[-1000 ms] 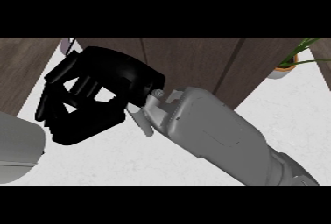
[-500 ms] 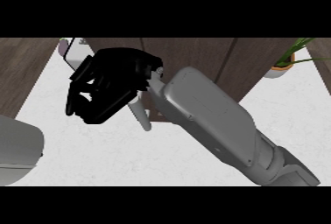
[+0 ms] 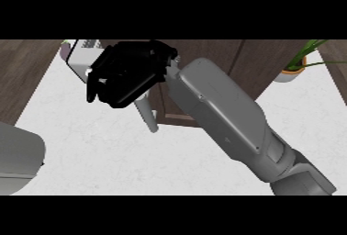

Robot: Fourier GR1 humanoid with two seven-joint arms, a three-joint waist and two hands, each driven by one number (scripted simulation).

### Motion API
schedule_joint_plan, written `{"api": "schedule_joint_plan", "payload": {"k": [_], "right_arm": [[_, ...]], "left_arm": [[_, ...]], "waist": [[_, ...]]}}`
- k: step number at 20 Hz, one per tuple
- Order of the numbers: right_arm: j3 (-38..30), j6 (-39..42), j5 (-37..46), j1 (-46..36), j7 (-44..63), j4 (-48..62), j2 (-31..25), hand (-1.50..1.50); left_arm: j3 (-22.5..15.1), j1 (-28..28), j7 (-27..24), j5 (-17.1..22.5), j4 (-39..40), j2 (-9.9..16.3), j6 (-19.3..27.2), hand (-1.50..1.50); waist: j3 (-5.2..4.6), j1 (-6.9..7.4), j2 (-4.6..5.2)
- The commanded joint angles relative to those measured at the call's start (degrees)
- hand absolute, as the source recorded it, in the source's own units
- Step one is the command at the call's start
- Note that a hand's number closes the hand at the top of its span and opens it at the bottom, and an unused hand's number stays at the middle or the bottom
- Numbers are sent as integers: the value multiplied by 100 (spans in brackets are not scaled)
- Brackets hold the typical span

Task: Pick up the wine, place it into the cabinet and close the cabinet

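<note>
Since the earlier frame the right hand had travelled further up and back across the white worktop, towards the dark wooden cabinet, and the grey forearm behind it had stretched out to follow. The fingers were curled in, but the hand's own bulk hid what they closed on, so I could not tell whether they pinched anything. The wine showed nowhere as a bottle; a pale shape peeped out just above the hand, too hidden to name. A thin pale bar, perhaps the handle of the cabinet door, hung just below the hand. Of the left arm only a grey forearm appeared at the lower left. By my reckoning the step was the cabinet stage, most likely shutting. The next move called for pushing the door closed, then easing the hand clear.
</note>
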Motion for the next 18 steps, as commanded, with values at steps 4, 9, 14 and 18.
{"api": "schedule_joint_plan", "payload": {"k": [4,9,14,18], "right_arm": [[-586,228,91,-155,-459,908,-389,150],[-779,-288,518,-184,-958,943,-739,150],[-849,-622,816,-90,-1356,858,-931,150],[-883,-626,852,-21,-1475,877,-922,150]], "left_arm": [[612,-118,-139,101,612,-48,-110,-150],[587,-151,-56,-137,410,-129,169,-150],[534,-236,111,-177,421,-108,91,-150],[490,-250,101,-279,264,-211,224,-150]], "waist": [[8,6,103],[12,24,99],[6,-64,113],[10,-74,116]]}}
